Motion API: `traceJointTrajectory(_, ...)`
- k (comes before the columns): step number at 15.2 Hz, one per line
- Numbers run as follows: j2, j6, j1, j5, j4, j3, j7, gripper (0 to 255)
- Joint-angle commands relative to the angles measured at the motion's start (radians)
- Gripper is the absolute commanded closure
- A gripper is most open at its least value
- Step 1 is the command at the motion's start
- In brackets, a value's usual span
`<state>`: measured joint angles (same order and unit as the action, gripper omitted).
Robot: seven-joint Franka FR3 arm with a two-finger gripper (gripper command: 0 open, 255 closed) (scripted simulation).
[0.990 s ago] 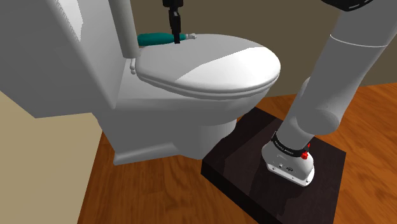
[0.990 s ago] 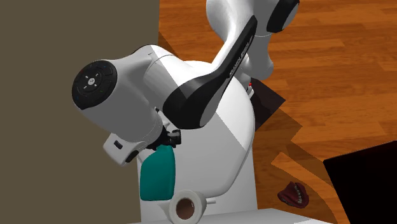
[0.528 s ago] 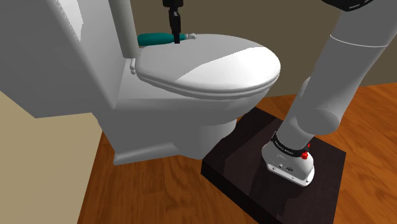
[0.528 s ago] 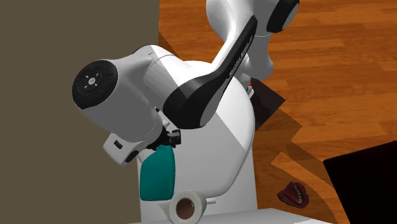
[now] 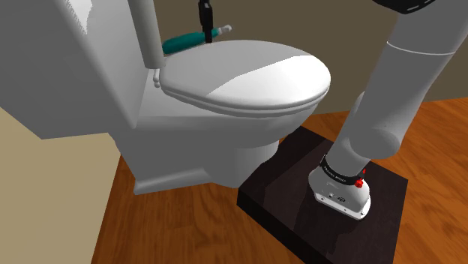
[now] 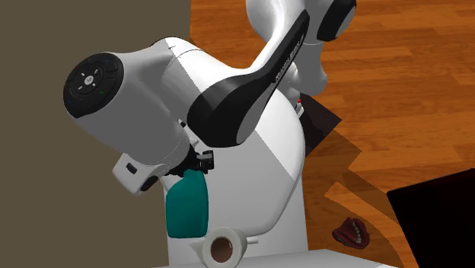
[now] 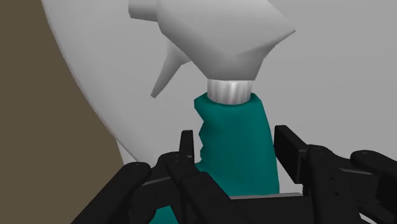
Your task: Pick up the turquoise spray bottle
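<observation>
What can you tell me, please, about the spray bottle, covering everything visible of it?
The spray bottle has a teal body with a grooved grip, a pale grey collar and a white trigger head. The pincer clasps the body just below the neck, one finger on each side. In the shoulder view it lies slanted over the rear of the white toilet lid, head end higher; whether its base touches the toilet cannot be told.
</observation>
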<state>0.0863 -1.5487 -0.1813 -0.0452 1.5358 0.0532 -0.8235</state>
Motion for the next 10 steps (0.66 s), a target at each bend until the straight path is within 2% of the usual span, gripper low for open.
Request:
traceJointTrajectory(1, 0.007, 0.031, 0.000, 0.000, -0.038, 0.000, 0.002, 255)
traceJointTrajectory(8, 0.040, 0.138, 0.002, -0.003, -0.178, 0.001, 0.004, 255)
traceJointTrajectory(10, 0.041, 0.141, 0.002, -0.003, -0.182, 0.001, 0.004, 255)
